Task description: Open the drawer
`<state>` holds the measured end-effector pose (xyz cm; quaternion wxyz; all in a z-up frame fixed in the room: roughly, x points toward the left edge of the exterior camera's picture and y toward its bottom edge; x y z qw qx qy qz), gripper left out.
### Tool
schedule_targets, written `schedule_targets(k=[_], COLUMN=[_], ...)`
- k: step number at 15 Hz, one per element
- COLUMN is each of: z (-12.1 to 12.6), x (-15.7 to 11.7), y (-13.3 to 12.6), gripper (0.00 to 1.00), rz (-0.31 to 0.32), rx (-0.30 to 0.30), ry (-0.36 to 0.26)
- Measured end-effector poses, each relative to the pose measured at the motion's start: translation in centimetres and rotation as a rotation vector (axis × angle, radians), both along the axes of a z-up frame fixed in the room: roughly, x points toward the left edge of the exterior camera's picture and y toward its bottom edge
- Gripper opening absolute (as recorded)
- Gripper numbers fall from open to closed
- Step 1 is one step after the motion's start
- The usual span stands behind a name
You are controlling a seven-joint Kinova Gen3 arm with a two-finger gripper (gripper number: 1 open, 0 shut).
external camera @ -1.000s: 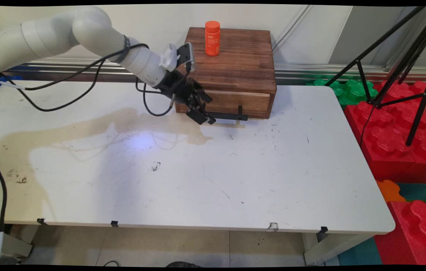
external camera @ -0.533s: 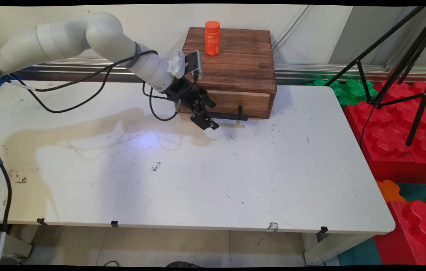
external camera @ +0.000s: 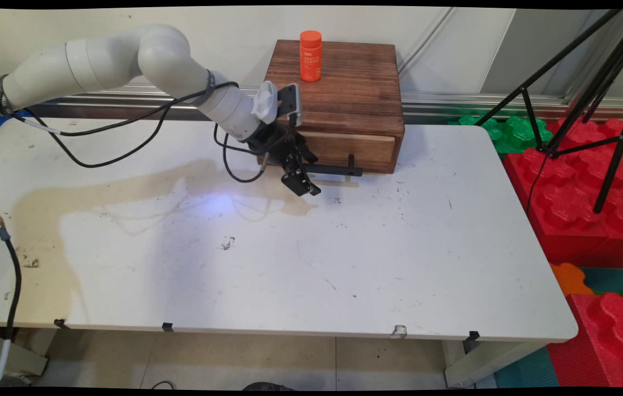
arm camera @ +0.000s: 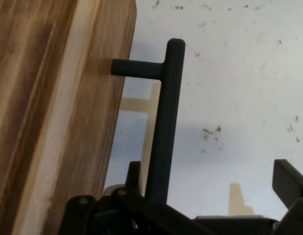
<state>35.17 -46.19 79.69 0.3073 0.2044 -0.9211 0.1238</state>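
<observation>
Main view shows the gripper (external camera: 301, 184) low at the left end of the black bar handle (external camera: 339, 171) on the wooden drawer box (external camera: 339, 93) at the counter's (external camera: 311, 264) far edge. Its jaws stand open, one either side of the bar, holding nothing. Closing squarely on the bar would likely prevent slipping.

We saw a big white table (external camera: 399, 264) with tan shadows and small dark marks on it. A brown wooden box (external camera: 339, 104) with a drawer sat at the far edge, right on the table top.
</observation>
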Motion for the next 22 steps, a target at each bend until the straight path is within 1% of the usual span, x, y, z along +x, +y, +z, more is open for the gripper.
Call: schedule_targets(k=[10,22], z=[-0.7,-1.2], x=[-0.9,-2.3], y=[0.3,2.3], gripper=[1.00,1.00], rz=[-0.029,-0.082], rx=[-0.002,0.002], ry=[-0.029,-0.042])
